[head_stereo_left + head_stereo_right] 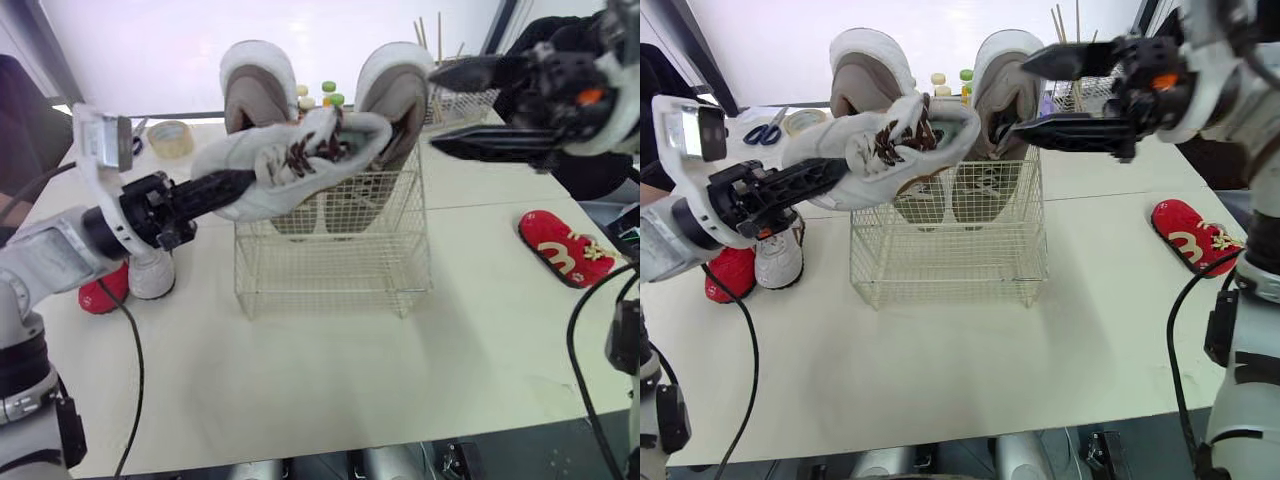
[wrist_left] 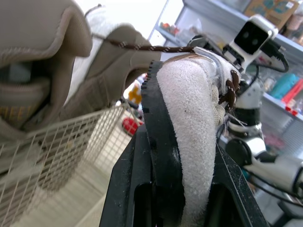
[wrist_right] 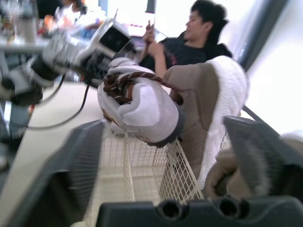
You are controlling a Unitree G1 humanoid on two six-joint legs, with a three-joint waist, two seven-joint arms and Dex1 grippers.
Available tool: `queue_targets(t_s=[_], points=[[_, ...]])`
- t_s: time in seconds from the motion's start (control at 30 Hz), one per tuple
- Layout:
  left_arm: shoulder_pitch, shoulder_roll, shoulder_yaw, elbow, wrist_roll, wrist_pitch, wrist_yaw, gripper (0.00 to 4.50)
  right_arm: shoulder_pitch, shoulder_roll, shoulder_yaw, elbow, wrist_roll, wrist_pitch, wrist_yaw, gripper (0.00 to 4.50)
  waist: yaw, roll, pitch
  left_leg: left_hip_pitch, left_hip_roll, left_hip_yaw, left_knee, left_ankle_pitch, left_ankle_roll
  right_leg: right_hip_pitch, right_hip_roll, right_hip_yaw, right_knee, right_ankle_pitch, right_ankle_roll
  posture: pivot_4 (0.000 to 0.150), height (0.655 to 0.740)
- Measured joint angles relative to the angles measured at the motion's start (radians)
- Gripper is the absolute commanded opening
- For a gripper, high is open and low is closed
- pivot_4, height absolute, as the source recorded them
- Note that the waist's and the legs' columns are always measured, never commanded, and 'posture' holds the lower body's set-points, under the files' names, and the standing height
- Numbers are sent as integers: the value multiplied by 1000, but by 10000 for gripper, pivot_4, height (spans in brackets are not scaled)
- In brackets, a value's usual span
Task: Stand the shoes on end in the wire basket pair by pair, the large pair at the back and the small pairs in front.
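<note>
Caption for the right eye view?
Left tool holds a white shoe above the wire basket containing two large tan shoes; right tool open.

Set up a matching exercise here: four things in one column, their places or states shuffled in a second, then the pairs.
1. white shoe with brown laces
2. large beige pair
3. red shoe with white mark
4. right gripper

a. lying on the table, to the robot's right of the wire basket
b. open, in the air near the basket's right side
c. standing on end at the back of the basket
d. clamped in the left gripper, above the basket

Pairs: 1-d, 2-c, 3-a, 4-b
</note>
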Motion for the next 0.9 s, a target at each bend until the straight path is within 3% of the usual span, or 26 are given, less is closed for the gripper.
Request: queue_targets(t_s=[0.2, 0.33, 0.57, 0.9], points=[[16, -74, -9, -65, -16, -113, 60, 3492, 193, 156, -159, -21, 201, 198, -225, 44651, -2, 0, 0, 0, 0, 0, 0, 0, 0, -1, 2, 0, 2, 0, 0, 1500, 7400], [-17, -136, -54, -79, -12, -175, 89, 3492, 235, 312, -205, -89, 354, 252, -421, 44651, 1, 0, 0, -1, 0, 0, 1, 0, 0, 0, 3, 0, 2, 0, 0, 1500, 7400], [-62, -187, -116, -81, 7, -218, 109, 3492, 257, 523, -169, -200, 521, 223, -668, 44651, 0, 0, 0, -1, 0, 0, 1, 0, 0, 0, 4, 0, 2, 0, 1, 1500, 7400], [-45, -185, -131, -67, 18, -218, 106, 3492, 195, 621, -100, -216, 593, 118, -784, 44651, -1, 0, 0, -1, 0, 0, 1, 0, 0, 0, 5, 0, 2, 0, 1, 1500, 7400]])
